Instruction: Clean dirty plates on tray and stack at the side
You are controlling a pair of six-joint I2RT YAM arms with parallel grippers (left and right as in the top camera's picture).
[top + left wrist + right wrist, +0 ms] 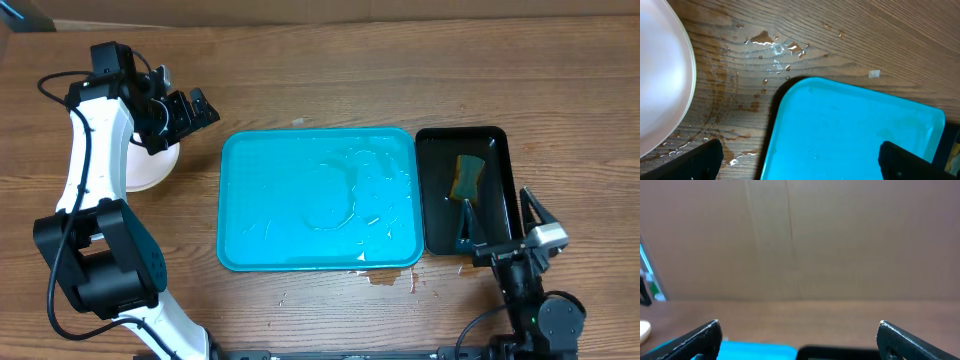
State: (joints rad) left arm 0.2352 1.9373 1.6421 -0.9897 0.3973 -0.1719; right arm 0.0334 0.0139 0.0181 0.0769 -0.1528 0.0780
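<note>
Tabletop [350, 60] bears wet turquoise tray [250, 210], black tray [438, 205] holding sponge [467, 176].

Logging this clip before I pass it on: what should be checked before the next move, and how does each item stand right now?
1. Blue tray free of plates: ok, only water lies on it.
2. Plates set at the side: a white plate sits left of the blue tray; how many are stacked there, cannot tell.
3. Left claw empty: ok, open with nothing between the fingers.
4. Right claw empty: ok, open and facing the wall.
5. Sponge put away: ok, it lies in the black tray.
6. Table dry: not ok, puddles sit between the plate and the blue tray.
</note>
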